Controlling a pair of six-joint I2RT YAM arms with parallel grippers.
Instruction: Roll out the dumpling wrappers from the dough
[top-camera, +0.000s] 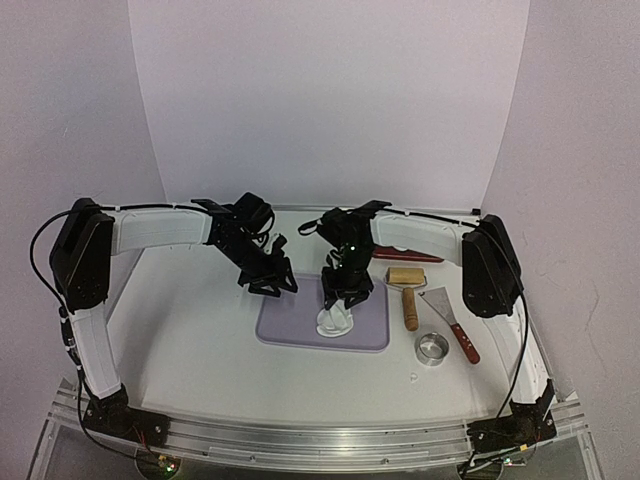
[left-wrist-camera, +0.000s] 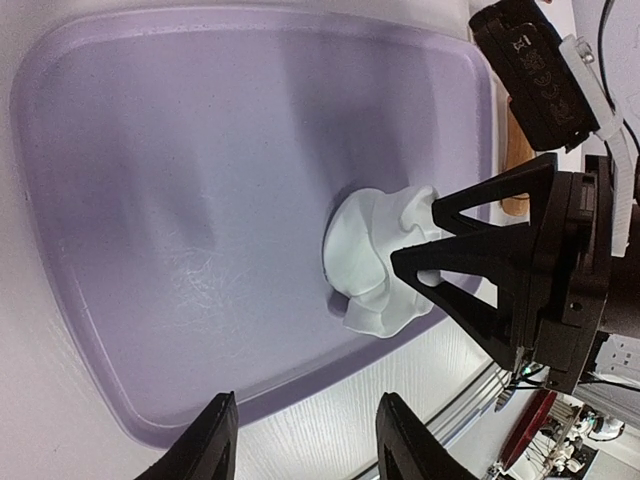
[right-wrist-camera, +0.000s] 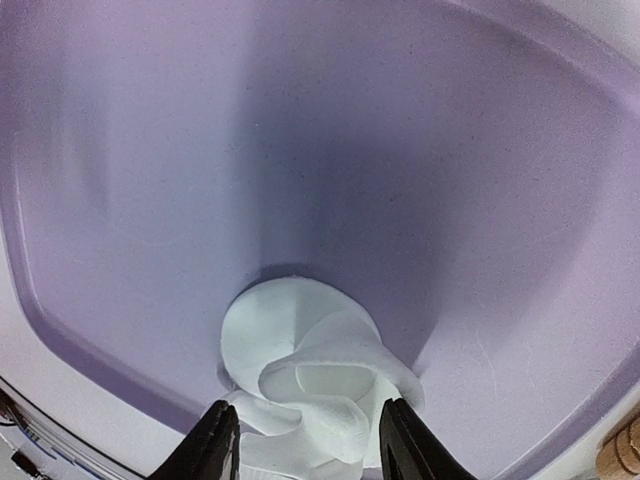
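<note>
White and crumpled, the dough (right-wrist-camera: 310, 385) lies folded on itself at the near edge of the purple mat (top-camera: 290, 325), right of its middle and close against the rim. The right gripper (right-wrist-camera: 310, 445) stands over it at about half span, a finger against each side of the lump, so it seems to have the dough in a light pinch. The left gripper (left-wrist-camera: 310, 445) hangs over the mat's far left corner, also about half open, with nothing between its fingers. No round wrappers show anywhere.

The step in hand looks like gathering the dough into a lump fit for rolling. Where it lies now is a poor place for that, since a sheet spreading from there would likely run over the rim. It would be better carried to the middle of the mat first. The loose folds probably want squeezing together (folds tend to roll out into ragged edges). Soft dough is likely to cling to the fingers, so the release should be a wide opening and a straight lift, with the left gripper free to hold the lump down if it comes up too.

The wooden roller (top-camera: 407, 295) lies on the bench (top-camera: 190, 340) just right of the mat, nearest the right arm. Its handle points toward the near edge.
</note>
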